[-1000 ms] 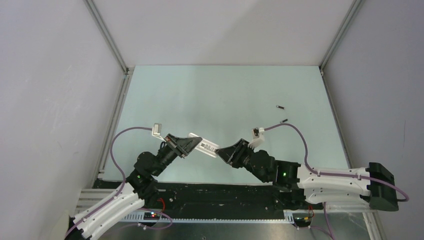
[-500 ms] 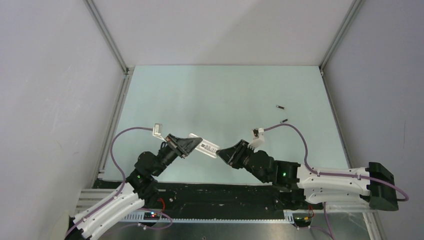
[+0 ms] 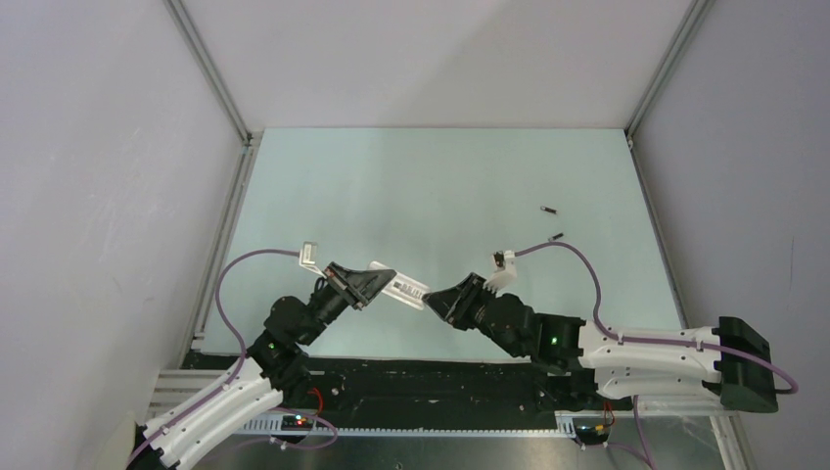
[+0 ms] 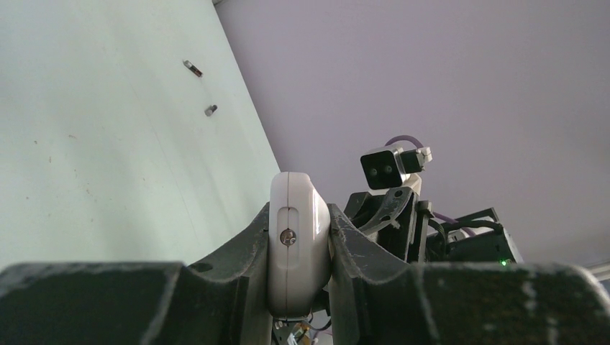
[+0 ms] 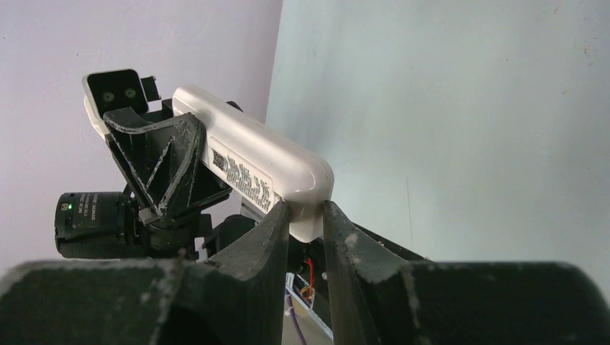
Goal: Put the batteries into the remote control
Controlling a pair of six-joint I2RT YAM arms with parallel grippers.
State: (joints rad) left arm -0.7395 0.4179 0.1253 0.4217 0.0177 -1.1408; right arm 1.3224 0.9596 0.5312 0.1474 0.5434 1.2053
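Above the near part of the surface (image 3: 440, 186), we hold the remote control (image 3: 406, 289) up, our left tool (image 3: 382, 281) and right tool (image 3: 433, 298) each squeezing one end, while the batteries (image 3: 549, 209) lie far right.

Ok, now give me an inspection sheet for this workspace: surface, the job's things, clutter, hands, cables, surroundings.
Surface: pale green table, a few faint specks.
Job's things: remote control held between both hands, apparently off the table. The farther battery and nearer battery lie loose at far right, not loaded.
Clutter: nothing seen.
Hands: left hand shut on one end of the remote control. The right hand has a finger on each side of the other end, apparently closed on it.
Cables: the purple left cable loops beside its arm. The right cable arches past the nearer battery; contact cannot be told.
Surroundings: plain pale walls, metal corner rails.
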